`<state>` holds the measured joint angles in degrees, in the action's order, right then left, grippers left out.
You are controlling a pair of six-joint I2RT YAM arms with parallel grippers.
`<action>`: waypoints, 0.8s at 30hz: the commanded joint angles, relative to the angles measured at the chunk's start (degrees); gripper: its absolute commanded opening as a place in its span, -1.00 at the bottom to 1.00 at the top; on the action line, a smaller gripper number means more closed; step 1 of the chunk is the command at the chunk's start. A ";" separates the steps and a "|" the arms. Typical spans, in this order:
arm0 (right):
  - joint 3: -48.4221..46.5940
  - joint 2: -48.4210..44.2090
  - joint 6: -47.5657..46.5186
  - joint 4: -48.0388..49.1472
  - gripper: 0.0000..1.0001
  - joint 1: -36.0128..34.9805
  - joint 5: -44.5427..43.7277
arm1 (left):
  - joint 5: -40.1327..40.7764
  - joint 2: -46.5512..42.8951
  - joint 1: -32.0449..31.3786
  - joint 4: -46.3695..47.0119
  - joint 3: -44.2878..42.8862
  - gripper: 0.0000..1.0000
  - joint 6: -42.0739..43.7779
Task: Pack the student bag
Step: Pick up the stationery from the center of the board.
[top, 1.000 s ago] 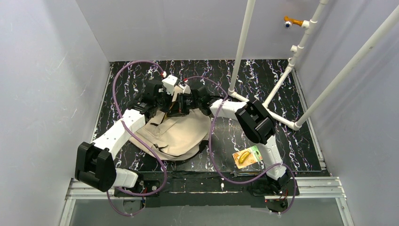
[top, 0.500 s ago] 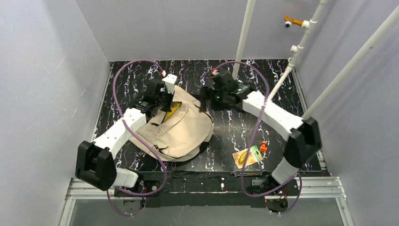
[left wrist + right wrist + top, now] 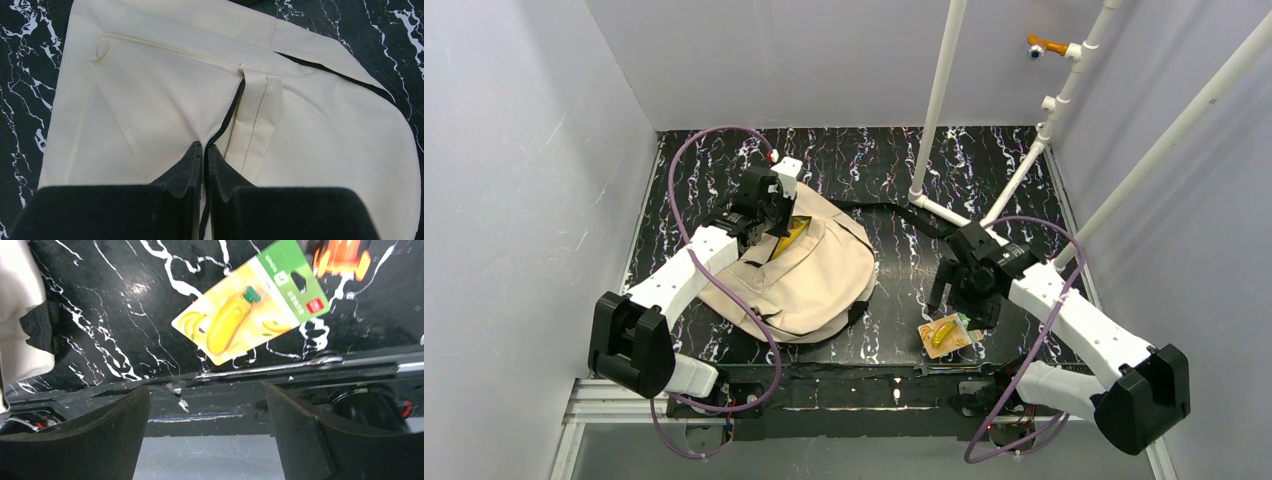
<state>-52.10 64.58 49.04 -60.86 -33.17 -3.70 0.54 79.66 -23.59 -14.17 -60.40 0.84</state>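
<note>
Left pincer (image 3: 204, 148) is pinching zip edge (image 3: 228, 116) of large beige fabric student bag (image 3: 809, 280), left on black marbled surface (image 3: 894, 170), probably holding it open; right pincer (image 3: 207, 392) is hovering spread above yellow-green banana-print card (image 3: 250, 315).

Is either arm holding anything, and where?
Left gripper pinches the beige fabric bag at its black zipper; right gripper holds nothing.
</note>
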 commanded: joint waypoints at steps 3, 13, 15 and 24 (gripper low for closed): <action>5.16 0.38 4.75 6.94 0.80 -0.23 0.29 | 0.03 -0.67 -0.33 0.36 -2.58 -1.00 -0.15; 11.93 2.83 6.13 15.20 0.44 -0.07 -0.42 | 0.27 -0.71 -0.36 0.43 -2.55 -1.00 0.05; 14.86 2.38 6.95 16.90 0.39 0.03 1.54 | -0.03 -0.81 -0.31 0.29 -2.61 -1.00 -0.11; 19.16 2.85 6.74 22.14 0.22 0.21 -0.49 | -2.96 -1.50 -0.36 0.07 -2.61 -1.00 -0.40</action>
<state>-33.08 67.37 55.44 -43.27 -33.10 -2.22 -0.03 79.83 -23.62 -14.39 -60.51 0.84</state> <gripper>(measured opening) 0.637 0.036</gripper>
